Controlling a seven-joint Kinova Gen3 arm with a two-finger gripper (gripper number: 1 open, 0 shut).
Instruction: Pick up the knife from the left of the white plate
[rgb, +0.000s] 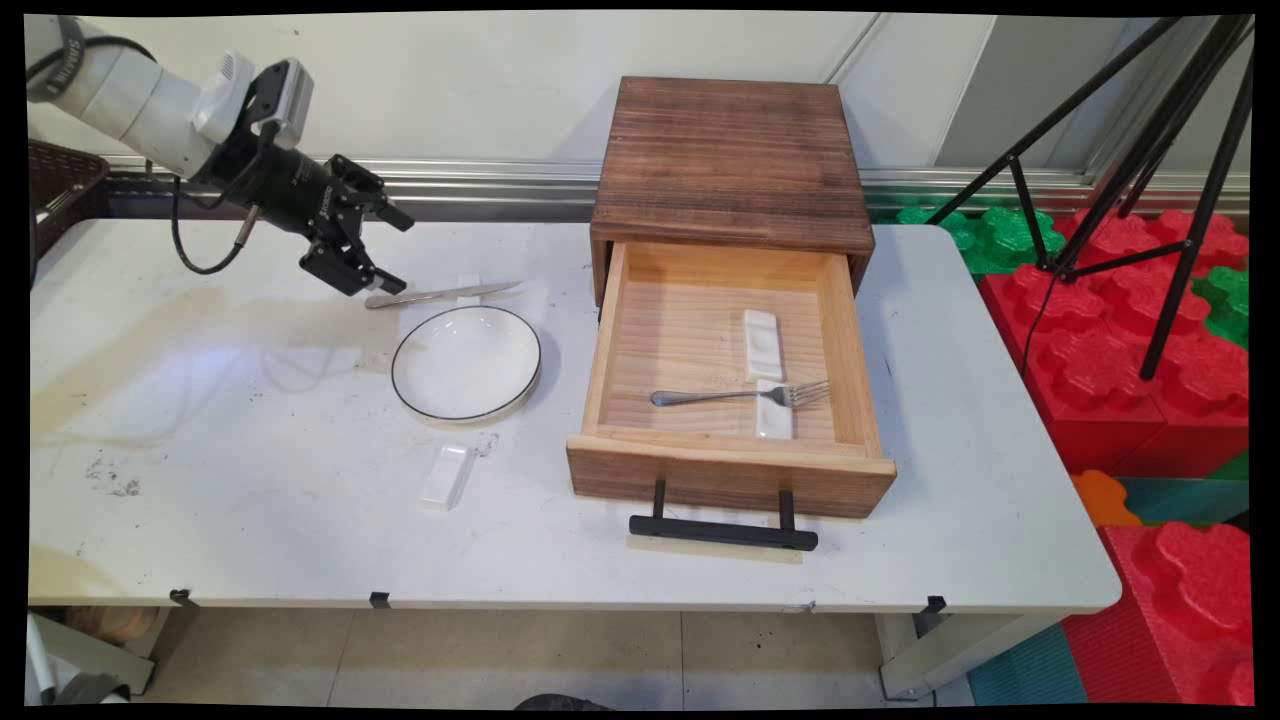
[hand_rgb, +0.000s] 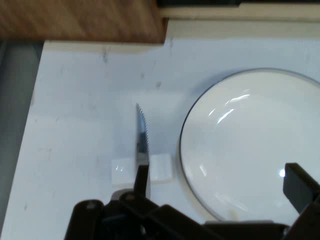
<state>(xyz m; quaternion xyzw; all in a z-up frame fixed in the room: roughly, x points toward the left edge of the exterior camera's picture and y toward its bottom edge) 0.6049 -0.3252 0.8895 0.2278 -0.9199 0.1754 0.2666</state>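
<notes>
Main view: scuffed white table (rgb: 250, 420), pale wall (rgb: 450, 80).

You get bright, even light from overhead in the main view, so the white table (rgb: 250, 480) reads pale and flat. Soft shadows lie under the plate (rgb: 466, 362) and on the inner walls of the open drawer (rgb: 728, 470). Faint glare marks the tabletop left of the plate. Straight lines bow toward the corners. In the hand view, sharp highlights streak the plate (hand_rgb: 250, 145), the knife (hand_rgb: 142, 140) is fairly crisp, and the wooden box (hand_rgb: 80, 20) at the top looks soft.
</notes>
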